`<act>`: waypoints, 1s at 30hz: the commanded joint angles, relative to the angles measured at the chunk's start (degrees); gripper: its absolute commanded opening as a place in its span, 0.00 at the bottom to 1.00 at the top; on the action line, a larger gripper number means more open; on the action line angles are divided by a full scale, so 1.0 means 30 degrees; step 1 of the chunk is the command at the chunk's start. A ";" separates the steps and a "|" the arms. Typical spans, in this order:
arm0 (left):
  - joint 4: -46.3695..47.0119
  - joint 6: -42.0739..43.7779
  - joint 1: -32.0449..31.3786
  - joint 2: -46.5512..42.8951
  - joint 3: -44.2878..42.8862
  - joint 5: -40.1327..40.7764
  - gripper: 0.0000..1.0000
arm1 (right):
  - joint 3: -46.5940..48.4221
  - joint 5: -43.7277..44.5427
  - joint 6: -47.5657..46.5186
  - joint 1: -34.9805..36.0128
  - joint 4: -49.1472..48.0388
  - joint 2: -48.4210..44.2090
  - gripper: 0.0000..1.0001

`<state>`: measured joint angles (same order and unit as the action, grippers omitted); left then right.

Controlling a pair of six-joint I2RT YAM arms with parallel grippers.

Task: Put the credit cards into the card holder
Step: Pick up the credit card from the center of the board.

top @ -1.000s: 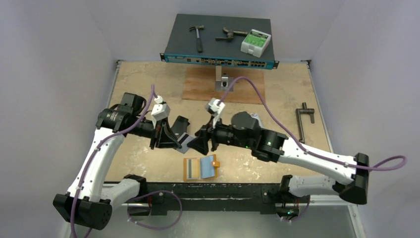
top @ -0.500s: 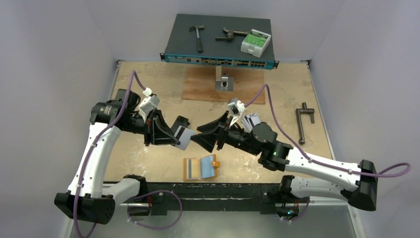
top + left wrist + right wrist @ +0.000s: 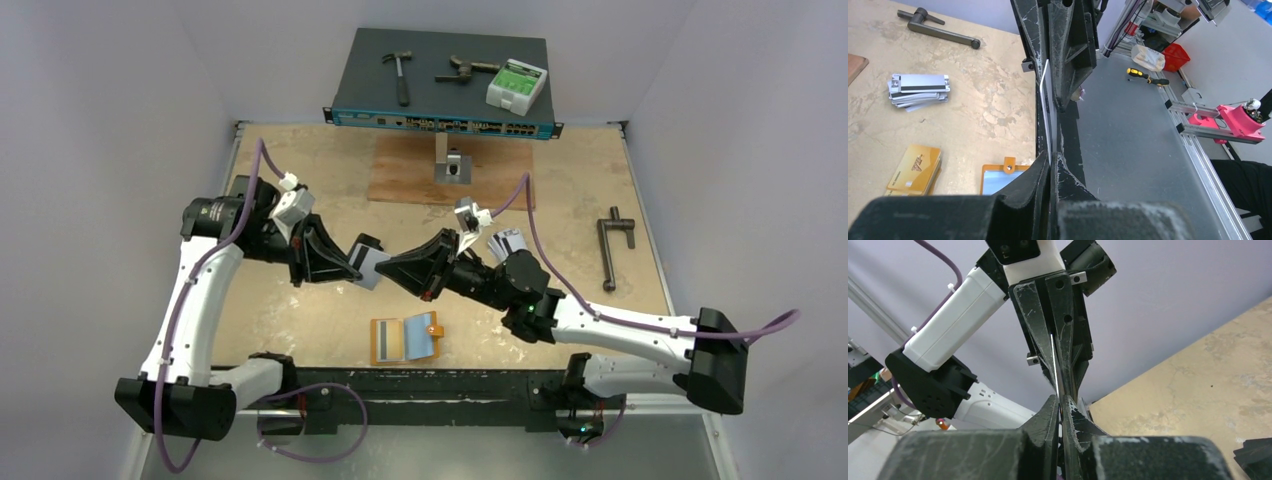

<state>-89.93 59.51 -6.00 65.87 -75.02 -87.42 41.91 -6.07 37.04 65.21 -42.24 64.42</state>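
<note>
A silver credit card (image 3: 370,268) hangs in the air between both grippers, seen edge-on in the left wrist view (image 3: 1045,110) and the right wrist view (image 3: 1054,357). My left gripper (image 3: 355,271) (image 3: 1052,156) is shut on its left end. My right gripper (image 3: 386,268) (image 3: 1060,403) is shut on the opposite end. The orange card holder (image 3: 405,338) (image 3: 1003,176) lies open on the table just below, near the front edge. A silver card stack (image 3: 508,241) (image 3: 918,90) and a yellow card stack (image 3: 915,162) lie on the table.
A black folded case (image 3: 366,243) sits behind the left gripper. A black handle (image 3: 612,245) lies at the right. At the back stand a network switch (image 3: 445,90) carrying a hammer, pliers and a green-white box, a wood board (image 3: 400,175) and a small metal block (image 3: 455,165).
My right gripper moved left onto the card and closed on it; it was open before. The left arm shifted slightly, still holding the card.
</note>
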 commanded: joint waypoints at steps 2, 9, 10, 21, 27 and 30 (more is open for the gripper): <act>-0.4213 0.0882 0.0140 -0.0439 -0.0715 -0.3568 0.00 | 0.0854 -0.0880 0.0252 0.0241 -0.2050 0.1025 0.00; -0.4211 0.0758 0.0125 -0.0568 -0.0744 -0.3406 0.00 | 0.1849 -0.1266 -0.0239 0.0653 -0.2600 0.2162 0.00; -0.4209 0.0746 0.0129 -0.0580 -0.0751 -0.3369 0.00 | 0.2011 -0.1359 -0.0340 0.0687 -0.2471 0.2259 0.00; -0.4213 0.0825 0.0133 -0.0903 -0.0919 -0.3077 0.00 | 0.2458 -0.1802 -0.0791 0.0922 -0.0414 0.2510 0.09; -0.4211 0.0804 0.0128 -0.1086 -0.1006 -0.2869 0.00 | 0.2896 -0.1868 -0.1013 0.0937 0.0488 0.2516 0.17; -0.4197 0.0812 0.0125 -0.1262 -0.1041 -0.2668 0.00 | 0.3021 -0.1529 -0.1081 0.0935 0.1051 0.2430 0.13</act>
<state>-91.18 59.64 -5.43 63.20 -75.72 -86.37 48.12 -8.84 34.92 67.26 -43.03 72.01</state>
